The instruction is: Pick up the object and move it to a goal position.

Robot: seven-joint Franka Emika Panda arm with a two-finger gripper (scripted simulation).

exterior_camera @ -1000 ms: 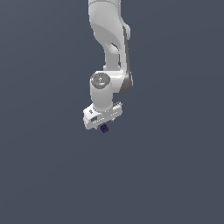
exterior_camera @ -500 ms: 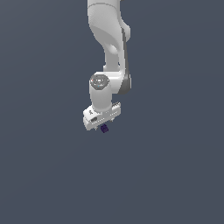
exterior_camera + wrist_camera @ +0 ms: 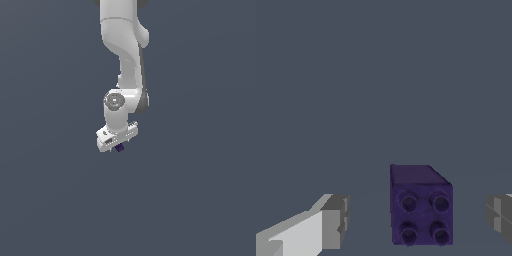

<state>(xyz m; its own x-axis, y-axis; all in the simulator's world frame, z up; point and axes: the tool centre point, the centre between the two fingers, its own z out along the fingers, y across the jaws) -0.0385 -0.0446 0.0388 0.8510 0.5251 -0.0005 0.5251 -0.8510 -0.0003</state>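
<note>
The arm has come down closer over the block since a second ago: only the block sits almost exactly where it was. Both fingers (image 3: 331, 222) stand apart, clear gaps separating them from the purple cube (image 3: 421, 205) between them. Its facing side carries four round studs. From outside, the cube (image 3: 119, 147) peeks below the gripper (image 3: 118, 144), under the white arm (image 3: 125, 55).

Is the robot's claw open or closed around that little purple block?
Open. In the wrist view the gripper shows clear gaps between each finger and the purple studded block.
</note>
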